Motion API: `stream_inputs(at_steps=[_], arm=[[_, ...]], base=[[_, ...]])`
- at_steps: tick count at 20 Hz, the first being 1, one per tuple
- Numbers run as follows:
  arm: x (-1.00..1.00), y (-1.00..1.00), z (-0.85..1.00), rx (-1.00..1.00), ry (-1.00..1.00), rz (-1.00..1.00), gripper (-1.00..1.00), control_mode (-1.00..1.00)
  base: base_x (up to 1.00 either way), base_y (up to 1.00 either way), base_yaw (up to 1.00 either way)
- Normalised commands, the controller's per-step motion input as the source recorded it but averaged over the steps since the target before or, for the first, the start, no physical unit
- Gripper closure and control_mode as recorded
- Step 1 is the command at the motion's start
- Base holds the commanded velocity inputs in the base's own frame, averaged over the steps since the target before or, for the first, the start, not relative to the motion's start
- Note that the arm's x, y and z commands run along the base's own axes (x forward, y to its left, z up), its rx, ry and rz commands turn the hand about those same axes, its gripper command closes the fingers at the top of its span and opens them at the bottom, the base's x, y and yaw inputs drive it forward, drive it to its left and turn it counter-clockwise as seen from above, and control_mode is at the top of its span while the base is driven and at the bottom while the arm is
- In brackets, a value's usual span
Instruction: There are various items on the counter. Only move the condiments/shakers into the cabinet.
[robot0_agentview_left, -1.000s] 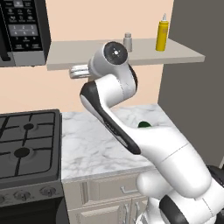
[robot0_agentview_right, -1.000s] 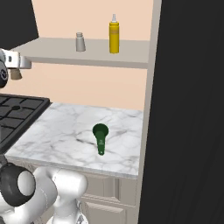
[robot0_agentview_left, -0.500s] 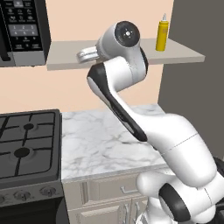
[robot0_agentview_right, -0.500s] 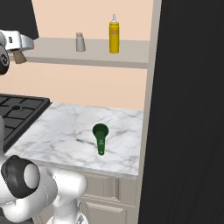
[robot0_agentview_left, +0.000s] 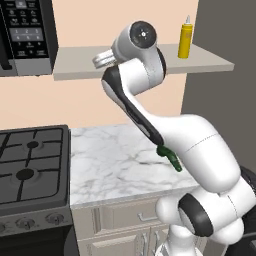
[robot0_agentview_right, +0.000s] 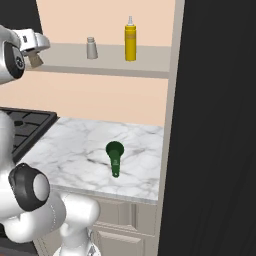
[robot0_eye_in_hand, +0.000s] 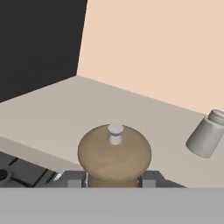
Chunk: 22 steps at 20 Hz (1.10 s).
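In the left base view a white marble desk (robot0_agentview_left: 115, 160) sits over beige drawer fronts, with a black gas stove (robot0_agentview_left: 31, 167) to its left and a peach wall behind. A black microwave (robot0_agentview_left: 25, 35) hangs at the upper left, and beside it runs the long beige shelf (robot0_agentview_left: 210, 62) with a yellow squeeze bottle (robot0_agentview_left: 185, 41) standing upright near its right end. The arm rises to shelf height, its wrist reaching toward the shelf's left part. A dark green long-handled thing (robot0_agentview_left: 169, 157) pokes out on the desk from behind the arm.

In the right base view the green thing (robot0_agentview_right: 115, 157) lies alone on the marble (wide end toward the wall). On the shelf (robot0_agentview_right: 105, 67) a small grey shaker (robot0_agentview_right: 91, 48) stands near the yellow bottle (robot0_agentview_right: 130, 40), apart from it. The claw (robot0_agentview_right: 35, 59) is at the shelf's left end, at its front edge.

In the hand view the claw (robot0_eye_in_hand: 114, 179) is clamped on a brown shaker (robot0_eye_in_hand: 114, 153), its fingers (robot0_eye_in_hand: 73, 179) pressed against both sides. The shelf surface (robot0_eye_in_hand: 65, 113) spreads beyond it, the grey shaker (robot0_eye_in_hand: 206, 134) well off to one side.
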Motion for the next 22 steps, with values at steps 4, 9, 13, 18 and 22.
stream_inputs(at_steps=[4, 9, 13, 18, 22], arm=[[0.65, -0.12, 0.03, 0.0, 0.0, 0.0, 1.0, -1.0], [0.65, 0.0, 0.0, 0.01, 0.0, 0.0, 1.0, -1.0], [0.62, 0.0, 0.0, 0.0, 0.0, 0.0, 1.0, -1.0], [0.48, 0.0, -0.01, 0.0, 0.0, 0.0, 1.0, -1.0], [0.32, 0.0, -0.2, 0.0, 0.0, -0.03, 1.0, -1.0]], base=[[0.0, 0.0, 0.0], [0.0, 0.0, 0.0], [0.0, 0.0, 0.0], [0.0, 0.0, 0.0], [0.0, 0.0, 0.0]])
